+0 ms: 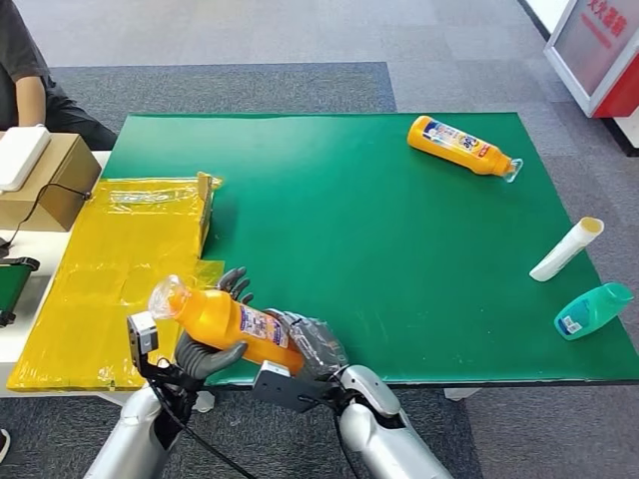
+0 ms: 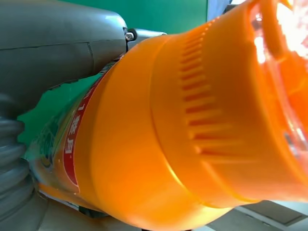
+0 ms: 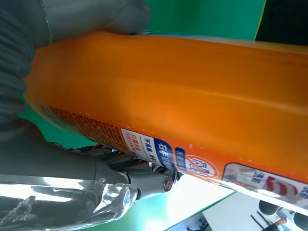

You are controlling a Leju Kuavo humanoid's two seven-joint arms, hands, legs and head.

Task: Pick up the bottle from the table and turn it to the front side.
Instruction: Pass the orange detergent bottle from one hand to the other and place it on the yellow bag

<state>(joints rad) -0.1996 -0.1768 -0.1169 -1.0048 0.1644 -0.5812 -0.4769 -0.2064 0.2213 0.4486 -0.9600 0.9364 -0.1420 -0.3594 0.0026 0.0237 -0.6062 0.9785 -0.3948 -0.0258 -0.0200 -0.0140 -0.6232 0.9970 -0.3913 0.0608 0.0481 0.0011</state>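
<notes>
At the far left a person (image 1: 26, 85) sits behind a cardboard box (image 1: 53, 180), with a yellow plastic sheet (image 1: 113, 279) spread on the left end of the green worktop (image 1: 361, 249). Over the worktop's near left edge both hands hold the orange bottle (image 1: 226, 324) off the surface — tilted, its clear cap (image 1: 167, 297) up and to the left. The left hand (image 1: 207, 349) cups the neck end from below, fingers (image 1: 234, 284) curled up behind the bottle and thumb wrapped over its front. The right hand (image 1: 313, 349) grips the base end; in the right wrist view its thumb presses the orange body above the label. Further right, a second orange bottle (image 1: 459, 147) lies on its side near the far edge. At the right edge lie a white tube (image 1: 565, 249) and, nearer, a teal bottle (image 1: 591, 311) — both on their sides, apart.
</notes>
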